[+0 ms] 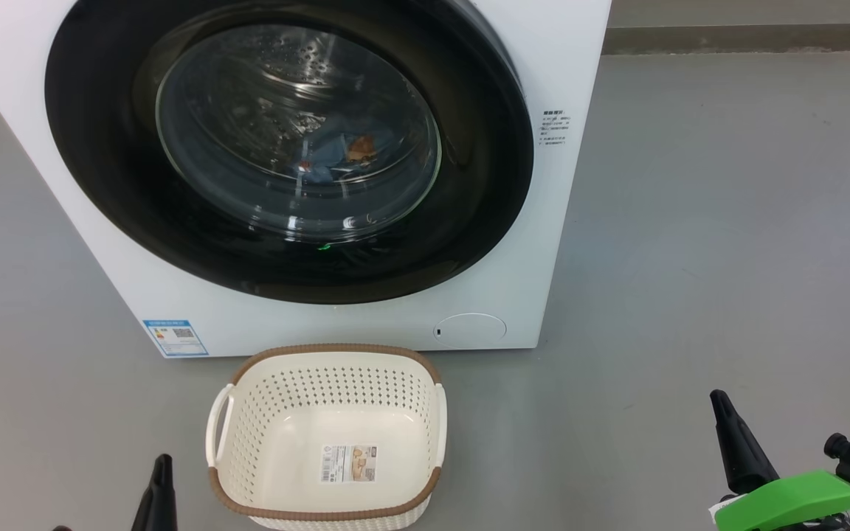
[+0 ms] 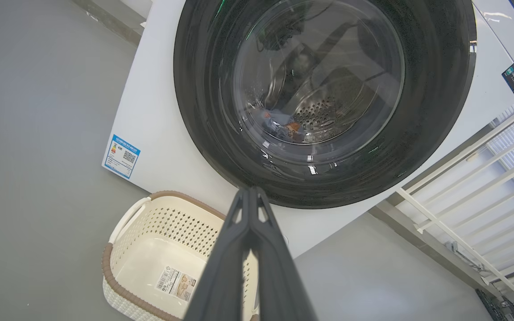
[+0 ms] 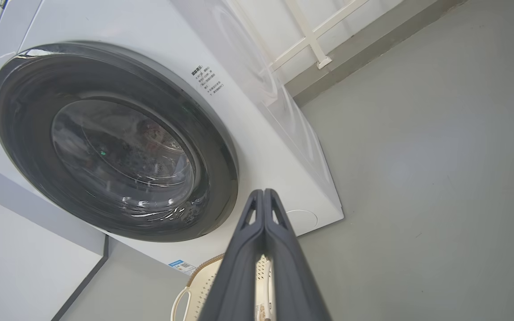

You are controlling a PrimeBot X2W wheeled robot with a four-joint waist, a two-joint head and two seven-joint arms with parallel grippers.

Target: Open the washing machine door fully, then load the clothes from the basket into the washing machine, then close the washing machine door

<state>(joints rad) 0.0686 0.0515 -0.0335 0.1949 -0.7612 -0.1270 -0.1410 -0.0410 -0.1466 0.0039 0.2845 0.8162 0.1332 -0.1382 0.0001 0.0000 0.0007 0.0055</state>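
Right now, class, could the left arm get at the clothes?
Probably not: the clothes lie in the drum behind the shut washing machine door, and the left gripper sits back beside the basket.

Door (image 1: 93, 169): glossy black rim, clear glass window (image 1: 248, 118). Washer (image 1: 572, 66): smooth white panels; drum (image 2: 324, 109) of perforated bright metal. Clothes (image 1: 333, 155): printed cloth. Basket (image 1: 322, 387): matt cream perforated plastic, brown woven-look rim, paper label (image 1: 349, 463). Floor (image 1: 690, 221): smooth matt grey.

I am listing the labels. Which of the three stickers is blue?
The energy label, low left on the washing machine. The text sticker beside the door is black on white; the product label in the basket is white and tan.
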